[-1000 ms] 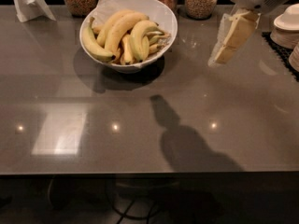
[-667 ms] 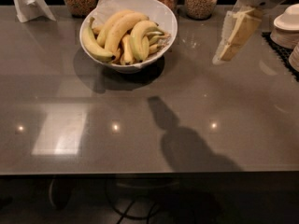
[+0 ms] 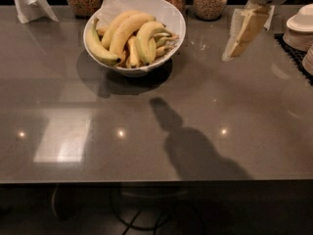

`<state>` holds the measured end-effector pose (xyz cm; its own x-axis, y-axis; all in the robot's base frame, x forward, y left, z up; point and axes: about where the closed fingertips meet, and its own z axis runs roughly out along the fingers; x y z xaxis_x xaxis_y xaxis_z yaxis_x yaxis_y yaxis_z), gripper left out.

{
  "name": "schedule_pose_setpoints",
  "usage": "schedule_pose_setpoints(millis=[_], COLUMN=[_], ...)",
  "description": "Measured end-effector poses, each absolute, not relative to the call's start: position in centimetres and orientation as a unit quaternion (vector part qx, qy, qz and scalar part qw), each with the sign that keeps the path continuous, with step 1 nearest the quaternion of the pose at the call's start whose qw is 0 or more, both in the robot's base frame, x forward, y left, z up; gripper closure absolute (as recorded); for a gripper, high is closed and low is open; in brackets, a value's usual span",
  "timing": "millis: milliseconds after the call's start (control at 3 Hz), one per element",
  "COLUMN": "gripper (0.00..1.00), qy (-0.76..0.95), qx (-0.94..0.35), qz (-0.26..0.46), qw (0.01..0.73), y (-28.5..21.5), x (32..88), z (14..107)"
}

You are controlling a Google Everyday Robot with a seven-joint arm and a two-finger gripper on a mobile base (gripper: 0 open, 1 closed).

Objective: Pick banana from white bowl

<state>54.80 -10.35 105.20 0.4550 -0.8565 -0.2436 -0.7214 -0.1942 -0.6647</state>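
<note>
Hanging over the desk [image 3: 195,111] at right rear, gripper [image 3: 234,50] angled down-left, well apart from the white bowl [image 3: 172,13]; clenched or released, cannot tell. Lying in the right half of the white bowl among longer bananas [image 3: 124,31], the banana [image 3: 145,42], arched, touching its neighbours. Behind, a row of jars [image 3: 210,1]; at far right, stacked white dishes [image 3: 299,28].
</note>
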Motion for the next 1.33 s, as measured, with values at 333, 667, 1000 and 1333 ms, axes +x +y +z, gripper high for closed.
schedule_pose_setpoints(millis=[333, 667, 1000, 1333], gripper=[0.0, 0.0, 0.0, 0.0], qy=[0.434, 0.354, 0.244, 0.215], qx=[-0.804, -0.837, -0.891, -0.9], qz=[-0.135, -0.159, -0.193, -0.21], qw=[0.384, 0.385, 0.33, 0.315], y=[-8.7, -7.0, -3.6, -3.3], x=[57.7, 60.4, 61.9, 62.3], z=[105.5, 105.0, 103.3, 103.2])
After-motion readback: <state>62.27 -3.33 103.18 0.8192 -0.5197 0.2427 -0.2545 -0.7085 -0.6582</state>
